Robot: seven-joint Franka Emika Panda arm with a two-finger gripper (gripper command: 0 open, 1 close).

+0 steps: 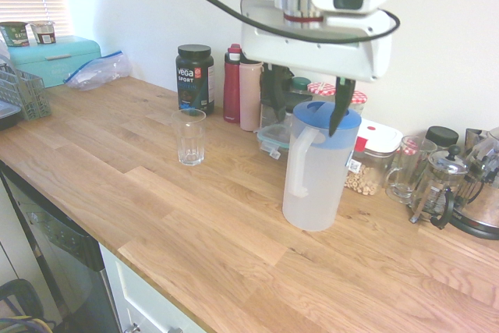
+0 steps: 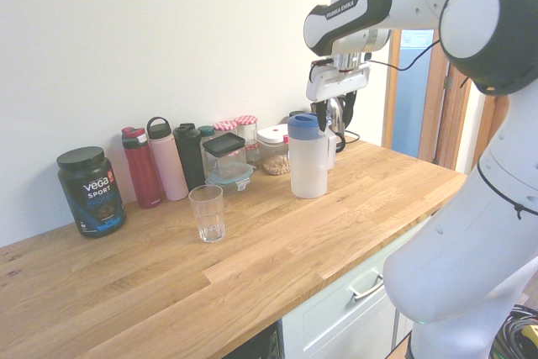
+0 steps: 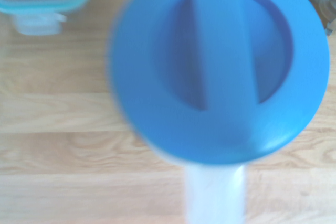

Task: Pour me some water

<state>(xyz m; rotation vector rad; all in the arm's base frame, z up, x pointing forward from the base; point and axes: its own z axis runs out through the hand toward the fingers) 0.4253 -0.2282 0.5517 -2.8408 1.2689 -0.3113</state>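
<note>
Gripper (image 1: 308,111) hangs spread over the jug (image 1: 316,169), holding nothing. Reaching step, I judge; next it must clasp the handle (image 1: 297,157), then tip toward the glass (image 1: 189,137) at left.

We note the water (image 1: 312,200) sits inside a tall frosted-white plastic jug (image 1: 316,169) standing upright on the wooden worktop (image 1: 195,224). Its round blue lid (image 1: 327,115) is closed, with two recessed crescents visible in the wrist view. The white handle (image 1: 300,163) is on the side towards the worktop's front edge, the empty drinking glass (image 1: 189,136) well apart.
</note>
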